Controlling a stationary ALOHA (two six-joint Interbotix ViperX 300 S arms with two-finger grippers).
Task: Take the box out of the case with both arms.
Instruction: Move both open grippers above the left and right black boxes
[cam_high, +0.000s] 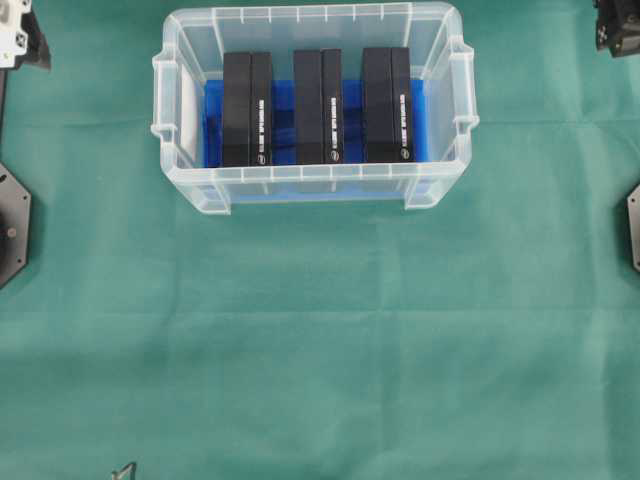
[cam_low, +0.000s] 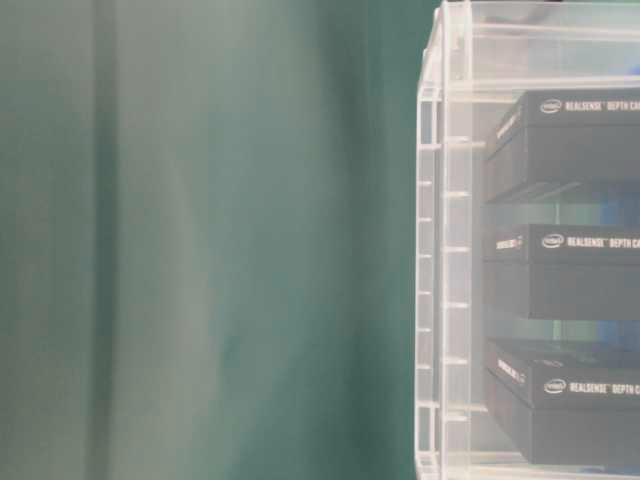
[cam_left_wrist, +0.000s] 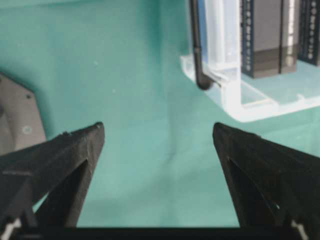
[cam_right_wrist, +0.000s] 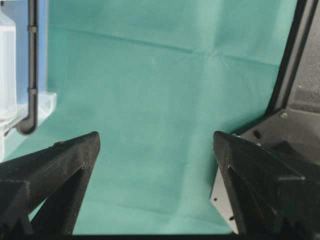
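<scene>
Your three long black rectangular cardboard boxes (cam_high: 327, 106) stand side by side inside the clear plastic case (cam_high: 310, 188), long axes running front to back. Both hands, left (cam_left_wrist: 157, 135) and right (cam_right_wrist: 156, 140), gape empty, flanking the case, about equally distant.

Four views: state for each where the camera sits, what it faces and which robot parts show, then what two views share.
Overhead: above, facing down on the case; arm parts at the corners.
Table-level: low, facing the case wall and box labels; no robot.
Left wrist: behind the open left gripper, case ahead.
Right wrist: behind the open right gripper, facing cloth.
Shared: both wrist views catch a case corner.
</scene>
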